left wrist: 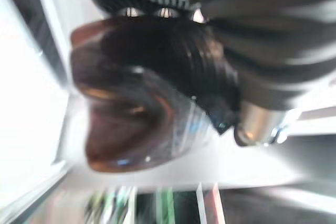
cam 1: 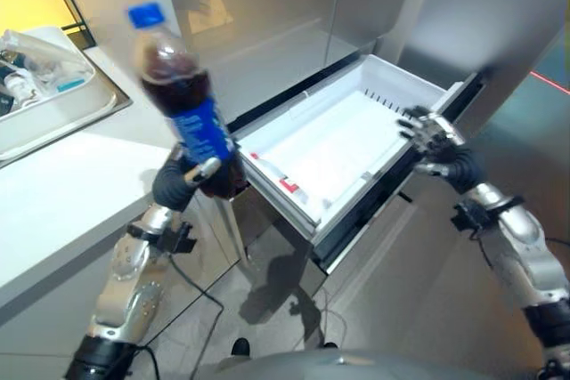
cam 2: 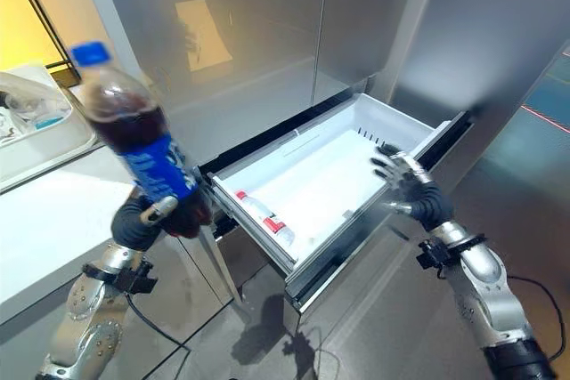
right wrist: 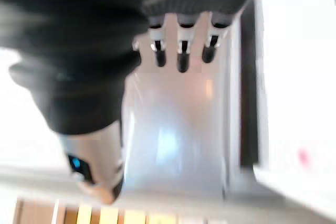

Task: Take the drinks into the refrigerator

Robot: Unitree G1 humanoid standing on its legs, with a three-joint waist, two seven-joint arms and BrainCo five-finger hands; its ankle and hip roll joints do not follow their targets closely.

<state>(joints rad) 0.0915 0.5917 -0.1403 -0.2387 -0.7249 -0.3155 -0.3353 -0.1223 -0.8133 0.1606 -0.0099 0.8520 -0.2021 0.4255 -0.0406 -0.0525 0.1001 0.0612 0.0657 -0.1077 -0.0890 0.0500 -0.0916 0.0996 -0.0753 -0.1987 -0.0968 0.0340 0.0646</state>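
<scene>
A cola bottle (cam 1: 183, 100) with a blue cap and blue label stands upright in my left hand (cam 1: 183, 182), which is shut round its lower part, left of the pulled-out refrigerator drawer (cam 1: 343, 126); the bottle's dark base (left wrist: 136, 124) looms close in the left wrist view. A small bottle with a red label (cam 2: 265, 217) lies inside the white drawer near its front left corner. My right hand (cam 2: 403, 182) hovers open at the drawer's right front edge, fingers (right wrist: 181, 56) straight and holding nothing.
A white counter (cam 1: 62, 193) runs along the left with a sink (cam 1: 53, 100) holding several items. The refrigerator's steel doors (cam 2: 267, 51) rise behind the drawer. Grey floor lies below.
</scene>
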